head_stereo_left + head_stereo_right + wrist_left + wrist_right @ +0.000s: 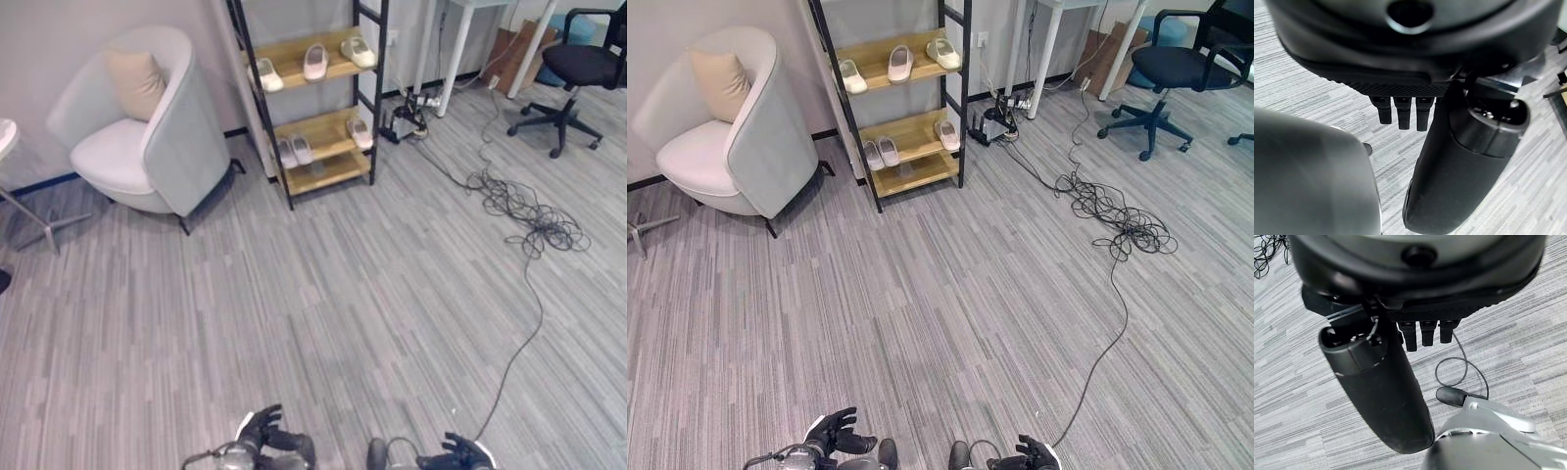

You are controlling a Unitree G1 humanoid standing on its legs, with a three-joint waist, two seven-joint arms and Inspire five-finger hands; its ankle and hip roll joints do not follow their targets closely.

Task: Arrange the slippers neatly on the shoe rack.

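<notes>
Stretching across the whole room, the grey striped plank floor (323, 313) runs up to a pale wall. A light grey tub armchair (137, 127) with a beige cushion (135, 83) stands against that wall, just beside the black-framed shoe rack with wooden shelves (312, 103). A black office chair on castors (573, 69) sits well apart at the far right, near a white table leg (456, 59), and a tangle of black cables (534, 220) lies on the floor in front of the office chair.

Six pale slippers are on the rack: three on the upper shelf (313, 61) and three on the lower shelf (299, 149).

Low at the near edge, the left hand (257, 431) and right hand (460, 448) hang over bare floor; in the wrist views each hand's fingers (1403, 110) are relaxed and hold nothing.
</notes>
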